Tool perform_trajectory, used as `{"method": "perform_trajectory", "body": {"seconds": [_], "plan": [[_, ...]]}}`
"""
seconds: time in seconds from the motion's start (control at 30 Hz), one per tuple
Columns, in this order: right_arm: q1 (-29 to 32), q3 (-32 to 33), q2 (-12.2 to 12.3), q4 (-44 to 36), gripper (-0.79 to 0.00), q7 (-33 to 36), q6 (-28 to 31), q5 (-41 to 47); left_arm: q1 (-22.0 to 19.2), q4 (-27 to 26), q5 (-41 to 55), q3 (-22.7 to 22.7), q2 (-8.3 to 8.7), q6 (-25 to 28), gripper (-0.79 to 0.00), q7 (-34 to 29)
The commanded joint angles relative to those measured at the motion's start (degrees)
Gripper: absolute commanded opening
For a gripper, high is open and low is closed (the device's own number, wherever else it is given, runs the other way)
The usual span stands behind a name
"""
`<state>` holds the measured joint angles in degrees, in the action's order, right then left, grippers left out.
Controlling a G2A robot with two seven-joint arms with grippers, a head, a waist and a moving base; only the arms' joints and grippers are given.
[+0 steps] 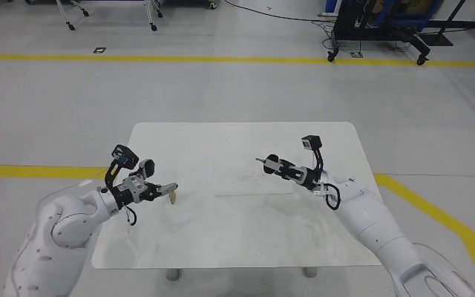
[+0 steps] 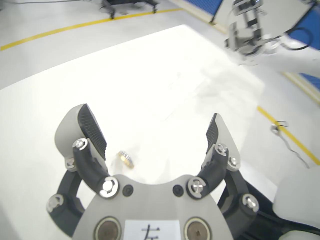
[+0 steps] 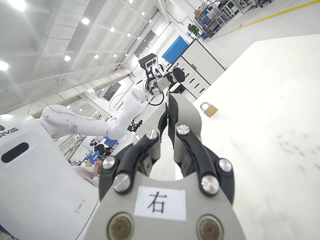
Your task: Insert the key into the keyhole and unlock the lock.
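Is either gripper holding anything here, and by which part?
Left gripper is open, empty. Right gripper is shut on a thin piece, probably the key, tip sticking out; gripped end hidden.

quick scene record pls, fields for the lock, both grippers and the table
lock: brass padlock, standing upright on the table, toward the robot's left side
left gripper: fingers open, right over the padlock, which is on the table well below them; no contact
right gripper: fingers shut, above the table on the right, far from the padlock, tips pointing toward it
table: white, with faint scuff marks
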<state>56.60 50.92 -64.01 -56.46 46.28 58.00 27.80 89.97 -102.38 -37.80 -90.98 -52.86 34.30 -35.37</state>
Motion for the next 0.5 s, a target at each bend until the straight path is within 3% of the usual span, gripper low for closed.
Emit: {"method": "perform_trajectory", "body": {"seconds": [0.0, 0.13, 0.47], "plan": [[0.0, 0.0, 0.0, 0.0, -0.785, 0.0, 0.0, 0.0, 3.3, -2.3, -3.3, 0.2, 0.01, -4.4, 0.0, -1.8], [0.0, 0.0, 0.0, 0.0, -0.785, 0.0, 0.0, 0.0, 2.9, -1.8, -8.7, 3.7, -0.38, -11.7, -0.012, -3.0], [0.0, 0.0, 0.0, 0.0, -0.785, 0.0, 0.0, 0.0, -4.9, 5.3, -14.4, 13.8, -1.86, -19.7, -0.256, -5.1]]}}
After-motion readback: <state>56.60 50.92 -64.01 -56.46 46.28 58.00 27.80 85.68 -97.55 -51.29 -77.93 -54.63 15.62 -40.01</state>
